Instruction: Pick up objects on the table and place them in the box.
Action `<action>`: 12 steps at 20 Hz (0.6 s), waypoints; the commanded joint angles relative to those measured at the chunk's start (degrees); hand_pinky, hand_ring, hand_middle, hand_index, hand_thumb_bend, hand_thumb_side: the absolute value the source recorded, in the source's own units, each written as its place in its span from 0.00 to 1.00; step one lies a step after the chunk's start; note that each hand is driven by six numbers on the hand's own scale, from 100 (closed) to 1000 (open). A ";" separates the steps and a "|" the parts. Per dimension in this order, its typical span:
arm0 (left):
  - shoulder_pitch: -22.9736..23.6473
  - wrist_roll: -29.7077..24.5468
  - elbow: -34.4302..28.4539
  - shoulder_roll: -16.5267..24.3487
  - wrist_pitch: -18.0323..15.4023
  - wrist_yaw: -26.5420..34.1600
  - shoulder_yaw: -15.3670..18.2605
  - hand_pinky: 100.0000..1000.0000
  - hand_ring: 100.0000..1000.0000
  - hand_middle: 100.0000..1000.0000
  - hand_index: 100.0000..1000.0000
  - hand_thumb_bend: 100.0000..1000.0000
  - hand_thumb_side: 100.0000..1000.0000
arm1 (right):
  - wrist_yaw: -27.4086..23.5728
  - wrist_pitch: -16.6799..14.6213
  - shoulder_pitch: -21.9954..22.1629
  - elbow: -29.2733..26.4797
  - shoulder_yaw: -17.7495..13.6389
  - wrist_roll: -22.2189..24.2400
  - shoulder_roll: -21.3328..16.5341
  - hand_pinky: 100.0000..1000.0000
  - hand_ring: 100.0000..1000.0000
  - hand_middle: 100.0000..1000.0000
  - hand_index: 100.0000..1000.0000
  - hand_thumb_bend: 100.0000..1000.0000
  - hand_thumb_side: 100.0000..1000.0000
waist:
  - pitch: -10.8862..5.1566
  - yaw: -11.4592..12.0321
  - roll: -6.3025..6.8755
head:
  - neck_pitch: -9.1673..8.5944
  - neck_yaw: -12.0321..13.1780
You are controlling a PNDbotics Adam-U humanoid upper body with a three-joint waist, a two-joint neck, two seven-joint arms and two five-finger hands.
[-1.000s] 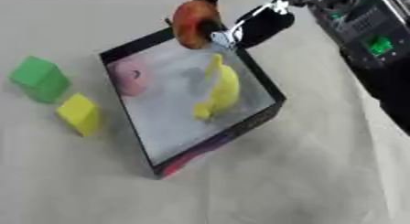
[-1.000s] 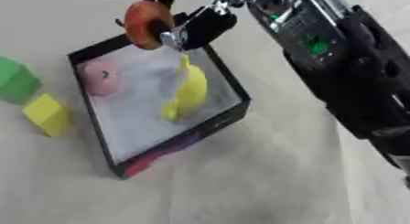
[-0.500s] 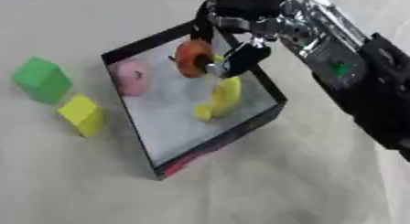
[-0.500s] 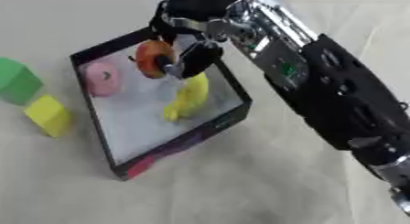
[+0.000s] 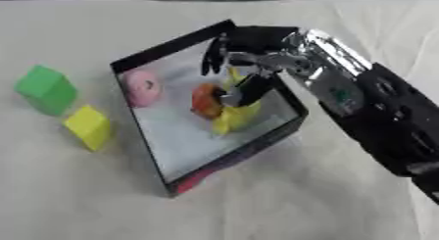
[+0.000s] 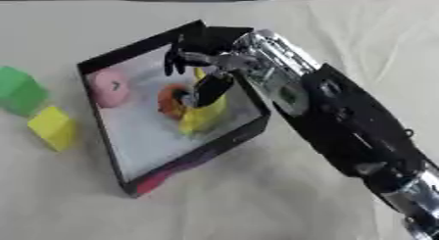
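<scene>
Reaching into the black box (image 5: 257, 145) at the middle of the counter (image 5: 283, 204), my right robot hand (image 5: 243, 70) hangs over its far side, fingers mostly open and the thumb still at the orange ring (image 5: 206, 100), which lies on the box floor against the yellow banana-shaped toy (image 5: 235, 117). A pink fruit-like toy (image 5: 140, 86) rests near the box's left wall. Outside, toward the counter's left edge, sit a green cube (image 5: 47, 88) and a yellow cube (image 5: 89, 127).

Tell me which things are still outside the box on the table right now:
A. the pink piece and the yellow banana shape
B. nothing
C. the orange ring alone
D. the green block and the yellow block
D: the green block and the yellow block sit on the cloth left of the box, while the pink, orange and banana-shaped pieces are inside it.
</scene>
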 commanded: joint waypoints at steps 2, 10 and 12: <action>-0.36 -0.36 -1.18 1.79 0.02 -0.04 0.11 0.78 0.75 0.76 0.78 0.08 0.90 | 0.54 -1.60 -0.68 -0.18 -0.48 1.35 -0.38 0.87 0.86 0.77 0.92 0.24 0.31 | -1.17 0.05 -0.40 | -0.77 -0.06; -0.27 -0.39 -1.18 1.87 -0.08 -0.16 0.18 0.78 0.75 0.76 0.78 0.07 0.89 | -0.45 -1.13 -0.61 -4.05 -2.32 2.00 -1.73 0.90 0.88 0.79 0.94 0.21 0.21 | -1.32 -0.09 -0.32 | -0.97 0.13; -0.19 -0.34 -1.18 1.86 -0.08 -0.23 0.23 0.78 0.75 0.76 0.78 0.07 0.89 | -2.77 0.04 -0.55 -6.27 -3.51 1.45 -2.53 0.89 0.86 0.78 0.93 0.11 0.16 | -1.32 -0.19 -0.29 | -1.02 0.24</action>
